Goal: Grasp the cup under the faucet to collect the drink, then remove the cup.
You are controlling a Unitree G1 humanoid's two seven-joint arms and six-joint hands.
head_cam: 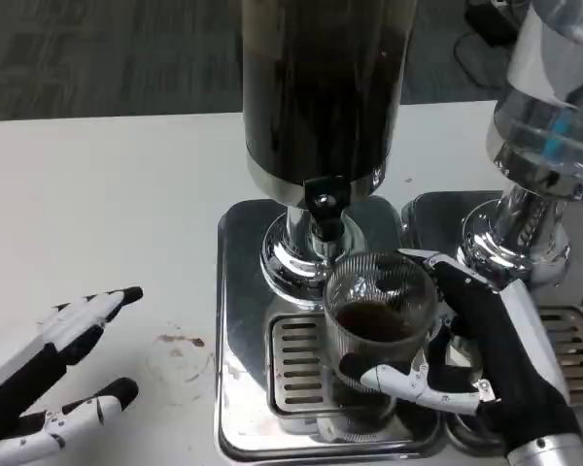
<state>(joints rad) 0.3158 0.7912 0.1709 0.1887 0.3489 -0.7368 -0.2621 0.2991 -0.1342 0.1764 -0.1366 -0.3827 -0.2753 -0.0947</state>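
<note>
cup (379, 316): clear ribbed stuff, glass or plastic, I cannot tell which; glossy, with dark drink showing through.
my right hand (476, 359): matt black palm and glossy white plastic fingers wrapped on the cup.
my left hand (49, 374): smooth white shells with matt black tips, fingers spread.
faucet (323, 209): glossy black knob on polished chrome.
dispenser tank (321, 87): clear, shiny wall over dark liquid.
drip tray (243, 320): mirror-bright metal; its slotted grille looks brushed.
table (126, 194): smooth matt white, with a brown stain (180, 341).
second dispenser (544, 126): clear tank, chrome base.
</note>
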